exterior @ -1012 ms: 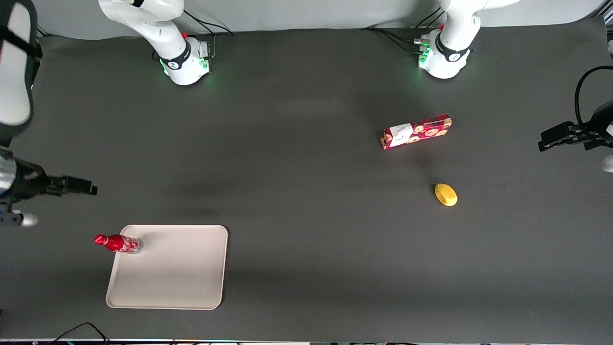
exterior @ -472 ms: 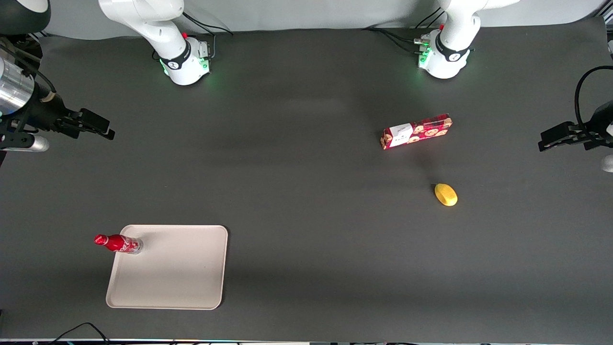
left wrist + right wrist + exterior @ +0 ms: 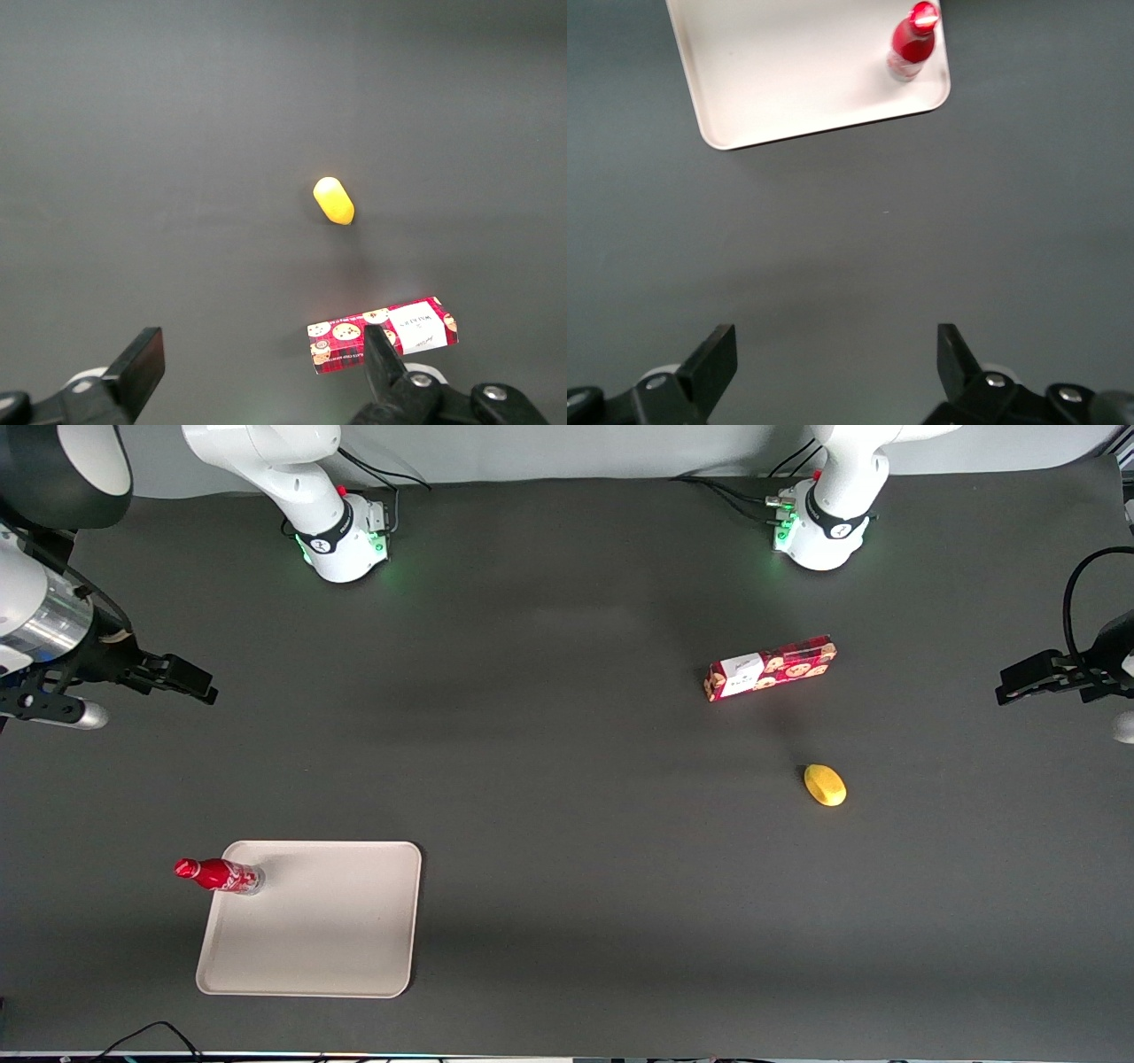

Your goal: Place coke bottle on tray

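slim red coke bottle (image 3: 219, 875) stood upright in flat beige tray (image 3: 328, 939) corner | hand (image 3: 182, 677) held well apart from tray (fingers spread, empty)

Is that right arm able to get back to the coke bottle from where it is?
Probably yes. The open gripper hangs above bare table, and nothing stands between it and the coke bottle upright on the tray.
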`<act>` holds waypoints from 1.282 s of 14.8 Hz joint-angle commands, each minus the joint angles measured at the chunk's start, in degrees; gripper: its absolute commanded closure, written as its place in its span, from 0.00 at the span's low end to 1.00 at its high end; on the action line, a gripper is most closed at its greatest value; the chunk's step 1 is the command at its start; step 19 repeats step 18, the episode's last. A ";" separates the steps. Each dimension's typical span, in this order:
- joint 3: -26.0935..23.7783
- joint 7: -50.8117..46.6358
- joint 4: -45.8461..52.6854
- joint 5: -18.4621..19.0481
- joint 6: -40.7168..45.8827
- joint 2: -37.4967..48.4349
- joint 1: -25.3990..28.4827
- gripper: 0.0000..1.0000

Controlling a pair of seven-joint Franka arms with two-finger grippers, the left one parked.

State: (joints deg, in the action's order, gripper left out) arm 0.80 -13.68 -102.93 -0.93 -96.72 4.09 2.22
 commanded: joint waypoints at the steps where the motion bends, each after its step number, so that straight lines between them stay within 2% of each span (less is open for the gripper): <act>1: 2.19 1.90 -0.25 0.49 -0.84 0.40 0.85 0.00; 5: 2.10 5.75 4.92 0.84 1.69 -1.88 0.94 0.00; 8: 1.84 6.21 3.72 0.05 6.10 1.34 0.94 0.00; 10: 1.57 5.42 -0.85 -1.52 4.88 5.30 0.94 0.00; 19: 1.75 6.21 3.71 -1.18 5.40 2.42 0.15 0.00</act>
